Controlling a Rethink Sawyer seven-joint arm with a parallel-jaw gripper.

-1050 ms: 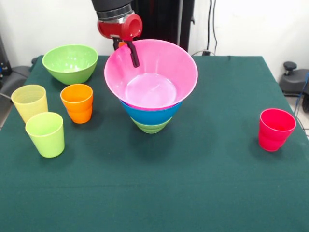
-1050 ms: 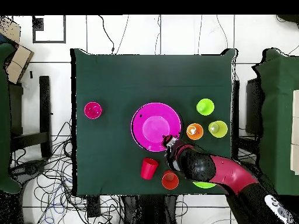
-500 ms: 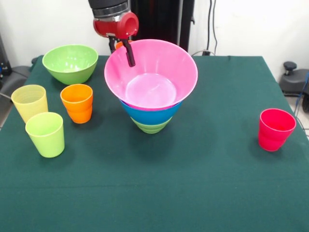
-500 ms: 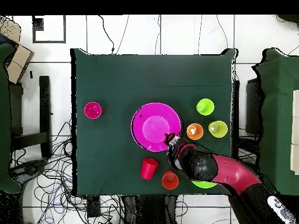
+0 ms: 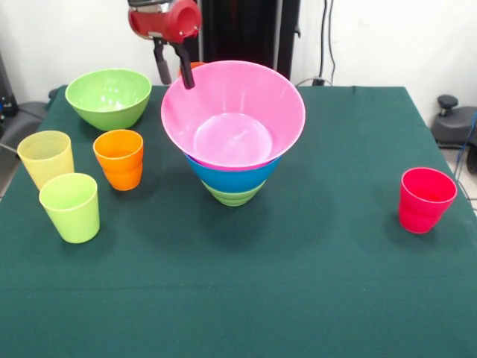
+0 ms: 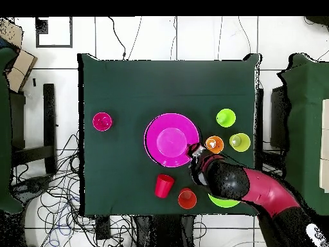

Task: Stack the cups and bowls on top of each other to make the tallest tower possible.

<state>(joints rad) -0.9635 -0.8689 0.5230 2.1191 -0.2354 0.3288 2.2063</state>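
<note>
Front view: the gripper [image 5: 173,66] hangs at about 10 o'clock off the rim of the pink bowl [image 5: 232,113], two dark fingers spread apart with nothing between them. A second ago one finger was dipped inside that rim; it has since lifted up and outward, so you can read the pink bowl as released. The tower [image 5: 232,168] stands mid-table: pink bowl nested in the blue bowl [image 5: 231,177], a small green bowl [image 5: 232,195] underneath. The large green bowl [image 5: 109,97] sits at 10 o'clock from it; the orange cup [image 5: 119,159], yellow cup [image 5: 46,158] and lime cup [image 5: 70,206] stand at 9, the red cup [image 5: 425,199] at 3.

Overhead view: the gripper [image 6: 196,153] still overlaps the tower's 4 o'clock edge, towards the orange cup [image 6: 214,145]. Two more cups [image 6: 164,185] [image 6: 187,199] are at 6 o'clock, the red one lying on its side. You likely have the cups and large green bowl left to stack.
</note>
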